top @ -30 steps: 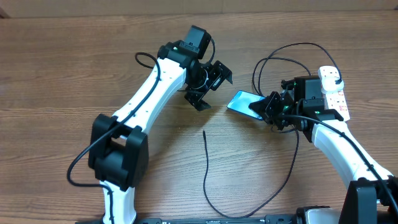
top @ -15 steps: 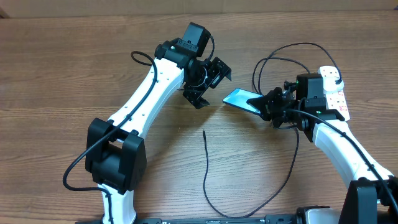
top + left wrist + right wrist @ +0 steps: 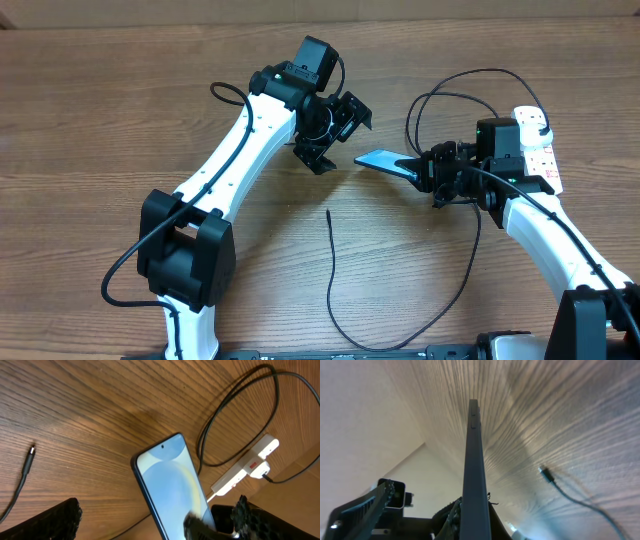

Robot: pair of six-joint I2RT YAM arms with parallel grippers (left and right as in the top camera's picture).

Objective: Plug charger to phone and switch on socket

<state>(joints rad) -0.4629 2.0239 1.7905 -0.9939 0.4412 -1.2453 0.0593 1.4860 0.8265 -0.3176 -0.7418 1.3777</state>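
Right gripper (image 3: pixel 420 170) is yours to watch first: its jaws are pressed together on one short end of the phone (image 3: pixel 383 159), and it holds the handset tilted steeply toward its long edge, so from overhead you see only a tapering blue wedge. Your left gripper (image 3: pixel 338 138) hangs just beyond the phone's free end with its jaws spread wide and nothing between them.

Under everything you have the wooden table (image 3: pixel 110 110). The left arm (image 3: pixel 240 150) reaches in a long diagonal across it, and the right arm (image 3: pixel 545 235) comes up from the lower right corner.

The socket (image 3: pixel 537 148), a white power strip with red marks, lies flat at the right edge, behind the right gripper and well apart from the left one.

From the left wrist camera you see the phone's lit blue screen (image 3: pixel 170 485) facing that lens. From the right wrist camera you see only its dark edge (image 3: pixel 475 485).

The charger (image 3: pixel 332 270) is a thin black cable. It loops on the table beside the socket, then curves along the near edge. Its small connector tip (image 3: pixel 29 459) lies bare on the wood, apart from the phone and both grippers.
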